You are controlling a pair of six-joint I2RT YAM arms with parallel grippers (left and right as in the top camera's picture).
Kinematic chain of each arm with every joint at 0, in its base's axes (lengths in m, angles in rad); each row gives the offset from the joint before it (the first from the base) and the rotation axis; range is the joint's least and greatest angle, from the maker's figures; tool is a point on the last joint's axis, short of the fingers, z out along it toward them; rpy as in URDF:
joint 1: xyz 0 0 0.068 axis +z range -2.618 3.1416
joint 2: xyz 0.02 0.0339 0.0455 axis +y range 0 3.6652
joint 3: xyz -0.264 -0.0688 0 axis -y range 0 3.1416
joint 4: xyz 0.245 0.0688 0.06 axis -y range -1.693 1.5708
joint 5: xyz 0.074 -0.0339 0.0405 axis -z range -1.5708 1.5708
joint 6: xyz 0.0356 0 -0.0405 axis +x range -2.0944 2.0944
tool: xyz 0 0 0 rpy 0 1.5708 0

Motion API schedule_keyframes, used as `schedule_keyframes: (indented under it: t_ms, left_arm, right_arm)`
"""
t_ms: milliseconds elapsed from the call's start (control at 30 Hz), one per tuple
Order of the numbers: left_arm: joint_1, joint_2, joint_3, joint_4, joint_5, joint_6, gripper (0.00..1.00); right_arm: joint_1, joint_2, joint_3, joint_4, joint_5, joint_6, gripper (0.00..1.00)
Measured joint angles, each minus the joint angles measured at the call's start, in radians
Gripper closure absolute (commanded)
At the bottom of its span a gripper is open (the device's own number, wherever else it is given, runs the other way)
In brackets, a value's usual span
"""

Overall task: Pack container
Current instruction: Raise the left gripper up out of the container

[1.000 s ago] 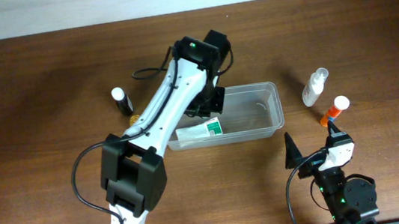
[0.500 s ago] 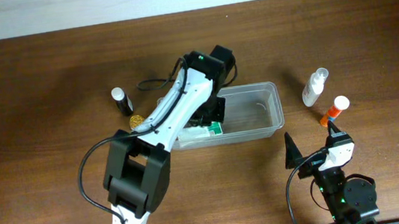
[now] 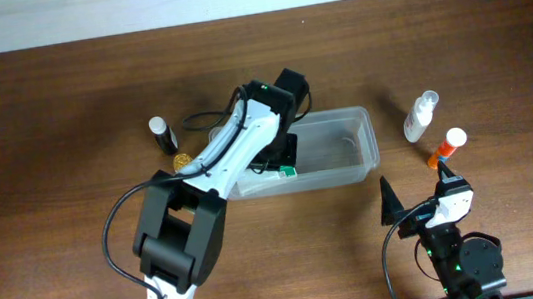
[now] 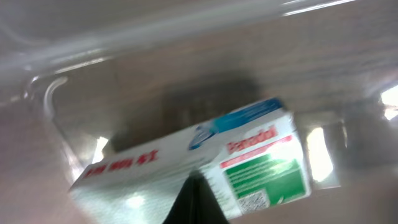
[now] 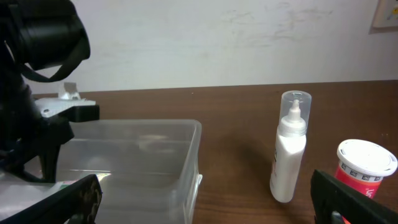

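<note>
The box [image 4: 205, 165] is the only thing with print I can make out. It is a white carton with a blue swoosh, a green panel and a square code at one corner. A red word on it looks like "Panadol", and more red characters run along the long side. All of it is blurred in the left wrist view. The red-labelled bottle [image 5: 365, 169] has small print under its white cap, too fine to read.

The container [image 3: 347, 145] sits mid-worktop with the box lying inside at its left end. The left jaws are pressed together, and their dark tip shows against the box's near edge. I cannot tell whether they bear on it. The right jaws are spread wide and hold nothing, low at the front right.

A second ago the box lay in plain sight along the container's front left. Since then the left arm [image 3: 236, 143] has swung over it, and from overhead only the green end and part of the white side peek out. The container and the right arm [image 3: 454, 249] have not shifted.

The container's right half is bare plastic. A white spray bottle [image 3: 421, 117] and the red-labelled bottle stand apart to its right. A small dark bottle [image 3: 162, 133] and a gold round thing [image 3: 180, 161] stand to its left. Bare wood of the worktop [image 3: 40, 195] stretches left and front.
</note>
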Motion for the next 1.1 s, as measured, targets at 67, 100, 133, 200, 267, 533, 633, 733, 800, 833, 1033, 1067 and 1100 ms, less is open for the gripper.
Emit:
schedule_keyframes:
  t_ms: [67,100,133,200,267,533,633,733,800,833,1033,1067,1100]
  left_arm:
    - [0.01,0.0,-0.016,0.001,0.0,-0.003,1.0]
    - [0.013,0.0,-0.019,-0.003,0.0,-0.003,1.0]
    - [0.018,0.0,-0.023,-0.006,0.0,-0.003,1.0]
    - [0.021,0.0,-0.028,-0.008,0.0,-0.003,1.0]
    - [0.021,0.0,-0.029,-0.014,0.0,-0.003,1.0]
    - [0.02,0.001,-0.04,-0.05,0.0,-0.003,1.0]
    - [0.02,0.001,-0.043,-0.056,0.001,-0.003,1.0]
    - [0.02,0.001,-0.042,-0.072,0.003,-0.003,1.0]
    - [0.02,0.001,-0.033,-0.103,0.004,-0.003,1.0]
    - [0.02,0.001,-0.028,-0.116,0.004,-0.003,1.0]
    - [0.02,-0.022,0.002,-0.178,0.013,-0.003,1.0]
    - [0.02,-0.033,0.002,-0.186,0.019,-0.003,1.0]
    - [0.02,-0.043,0.003,-0.194,0.027,-0.003,1.0]
  right_arm:
    - [0.0,0.0,0.0,0.0,0.0,0.0,0.02]
    - [0.0,0.0,0.0,0.0,0.0,0.0,0.02]
    - [0.0,0.0,0.0,0.0,0.0,0.0,0.02]
    - [0.0,0.0,0.0,0.0,0.0,0.0,0.02]
    - [0.0,0.0,0.0,0.0,0.0,0.0,0.02]
    - [0.0,0.0,0.0,0.0,0.0,0.0,0.02]
    - [0.0,0.0,0.0,0.0,0.0,0.0,0.02]
    - [0.0,0.0,0.0,0.0,0.0,0.0,0.02]
    - [0.0,0.0,0.0,0.0,0.0,0.0,0.02]
    - [0.0,0.0,0.0,0.0,0.0,0.0,0.02]
    - [0.0,0.0,0.0,0.0,0.0,-0.001,0.02]
    - [0.0,0.0,0.0,0.0,0.0,0.0,0.02]
    - [0.0,0.0,0.0,0.0,0.0,0.0,0.02]
